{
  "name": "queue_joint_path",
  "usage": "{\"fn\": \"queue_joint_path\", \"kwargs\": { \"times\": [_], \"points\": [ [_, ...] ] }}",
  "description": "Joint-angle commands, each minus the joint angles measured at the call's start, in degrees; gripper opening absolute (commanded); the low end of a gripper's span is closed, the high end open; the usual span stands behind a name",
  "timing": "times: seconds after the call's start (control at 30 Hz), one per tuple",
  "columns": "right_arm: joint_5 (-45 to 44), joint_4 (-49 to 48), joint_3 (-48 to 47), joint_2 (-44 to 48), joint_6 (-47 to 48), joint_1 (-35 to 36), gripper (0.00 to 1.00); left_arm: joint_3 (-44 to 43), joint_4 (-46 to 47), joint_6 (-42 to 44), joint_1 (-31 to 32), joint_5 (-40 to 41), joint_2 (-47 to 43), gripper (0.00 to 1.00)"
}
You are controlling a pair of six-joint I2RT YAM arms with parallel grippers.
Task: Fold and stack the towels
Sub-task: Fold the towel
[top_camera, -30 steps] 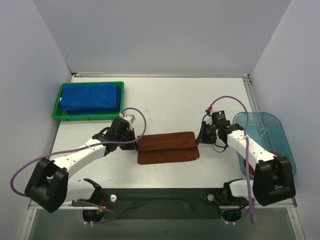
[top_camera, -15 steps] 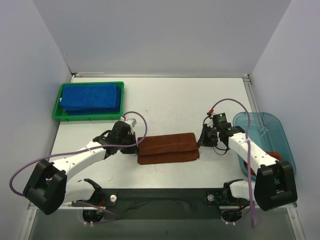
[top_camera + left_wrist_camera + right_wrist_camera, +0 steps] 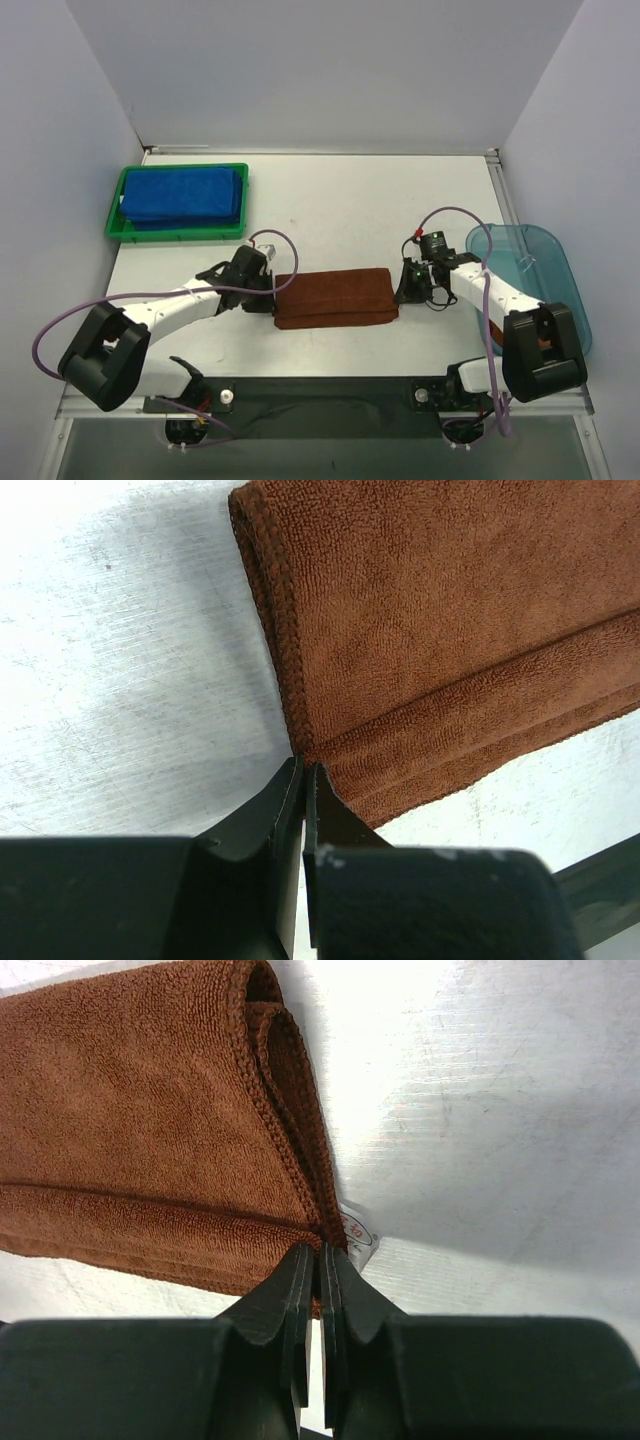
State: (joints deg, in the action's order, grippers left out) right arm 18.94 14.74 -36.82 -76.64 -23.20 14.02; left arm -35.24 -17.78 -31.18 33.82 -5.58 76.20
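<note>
The brown towel (image 3: pixel 335 297) lies on the table (image 3: pixel 340 210), near its front edge and midway between the two arms. It is rust-coloured terry, folded into a long narrow band running left to right. The upper layer sits slightly back, so a strip of the lower layers shows along the near edge. Stitched hems run along both short ends, and a white label (image 3: pixel 357 1230) protrudes at the right end. The left gripper (image 3: pixel 303 770) is nearly closed, pinching the left hem. The right gripper (image 3: pixel 320 1255) is pinched on the right hem. Blue towels (image 3: pixel 183 193) lie stacked in the tray (image 3: pixel 114 215) at far left.
</note>
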Motion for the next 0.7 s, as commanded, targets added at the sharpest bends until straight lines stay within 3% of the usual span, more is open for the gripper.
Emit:
{"fn": "queue_joint_path", "kwargs": {
  "times": [0.0, 0.17, 0.27, 0.37, 0.4, 0.47, 0.53, 0.67],
  "points": [
    [-2.3, 1.9, 0.0, -0.5, -0.1, 0.0, 0.0, -0.3, -0.7, 0.2, 0.2, 2.4, -0.2, 0.0],
    [-2.2, 2.0, -0.2, -0.6, -0.2, 0.0, 0.0, -0.4, -0.8, 0.3, 0.2, 2.4, -0.4, 0.01],
    [-2.0, 2.0, 0.2, 0.1, -0.3, 0.0, 0.05, -0.4, -1.3, -0.2, 0.5, 2.7, -1.2, 0.13],
    [-1.4, 2.7, 0.3, 2.0, -0.4, 0.2, 0.22, -0.4, -2.3, -0.7, 0.6, 2.9, -3.4, 0.31],
    [-1.1, 3.3, 0.3, 2.8, -0.4, 0.4, 0.32, -0.4, -2.6, -0.9, 0.6, 3.2, -4.2, 0.43],
    [-1.2, 4.2, -0.5, 5.3, -0.5, 1.4, 0.42, -1.2, -4.1, -1.1, 1.0, 3.7, -7.2, 0.52],
    [-2.1, 6.1, -1.6, 7.5, -0.6, 2.7, 0.45, -2.0, -5.2, -1.5, 1.5, 5.1, -10.6, 0.62],
    [-4.9, 7.7, -5.6, 12.4, -1.3, 5.7, 0.47, -4.3, -6.4, -2.7, 2.4, 6.6, -14.9, 0.68]
  ]
}}
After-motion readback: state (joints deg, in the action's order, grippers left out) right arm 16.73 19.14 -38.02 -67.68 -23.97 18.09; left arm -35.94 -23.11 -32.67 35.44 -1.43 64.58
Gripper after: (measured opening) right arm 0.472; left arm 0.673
